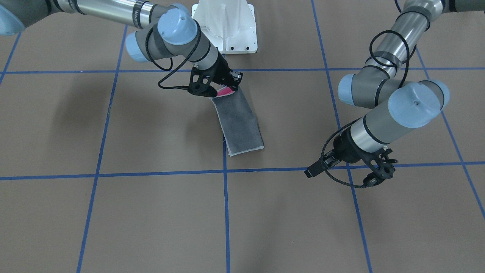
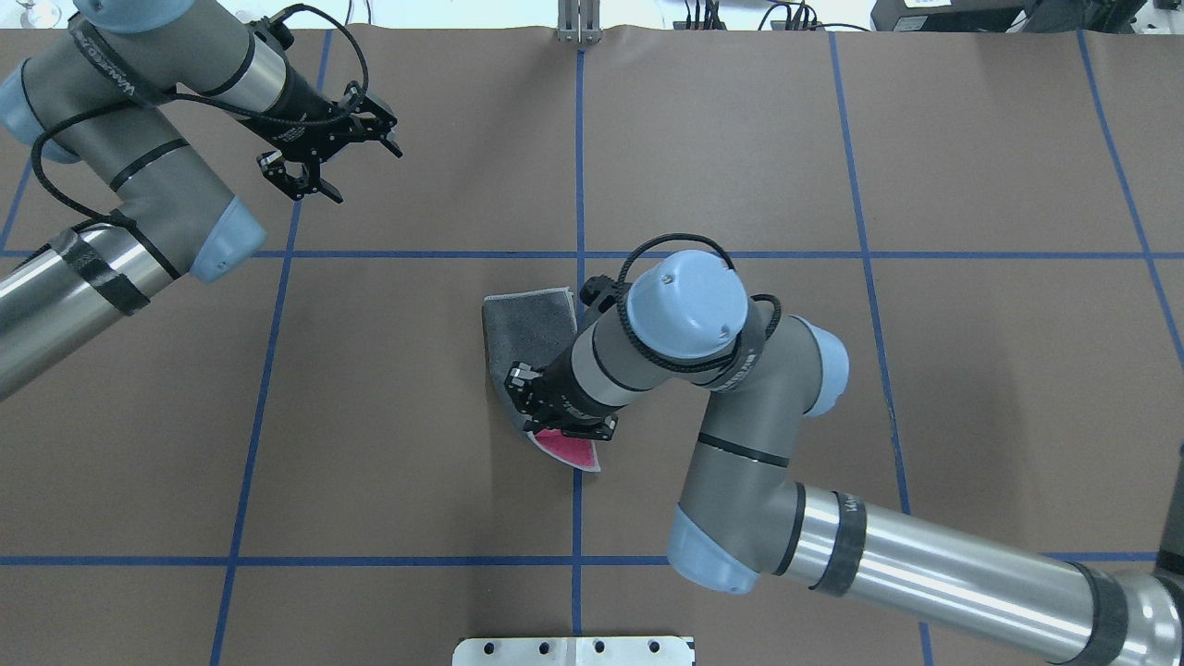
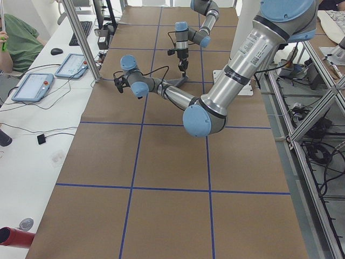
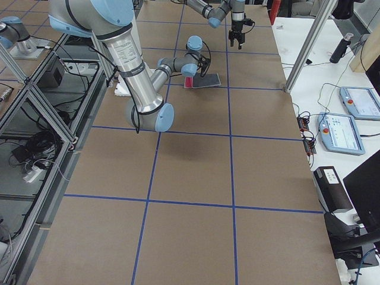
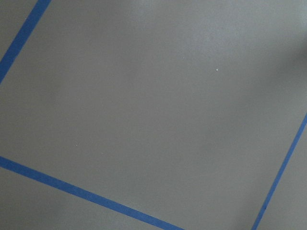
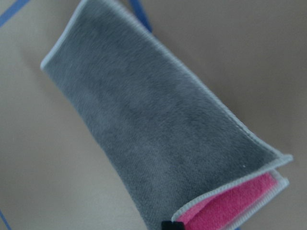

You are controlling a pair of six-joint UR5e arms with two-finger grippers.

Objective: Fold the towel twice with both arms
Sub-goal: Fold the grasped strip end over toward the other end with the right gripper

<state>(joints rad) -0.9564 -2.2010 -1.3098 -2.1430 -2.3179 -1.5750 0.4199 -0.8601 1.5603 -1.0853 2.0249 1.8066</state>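
Note:
The towel (image 1: 239, 122) lies folded into a narrow strip near the table's middle, dark grey face up with light edging. Its end nearest the robot is raised, and the pink inner face (image 2: 566, 449) shows there. My right gripper (image 2: 558, 418) is shut on that raised end, also in the front view (image 1: 224, 89). The right wrist view shows the towel (image 6: 158, 129) running away from the fingers, pink at the bottom. My left gripper (image 2: 331, 163) hangs open and empty over bare table at the far left, well away from the towel; in the front view it (image 1: 354, 173) sits at the right.
Blue tape lines (image 1: 226, 212) grid the brown table cover. The white pedestal base (image 1: 227, 26) stands at the robot's edge. A side bench with tablets (image 3: 32, 86) and a person's sleeve run along the far side. The left wrist view shows only table and tape.

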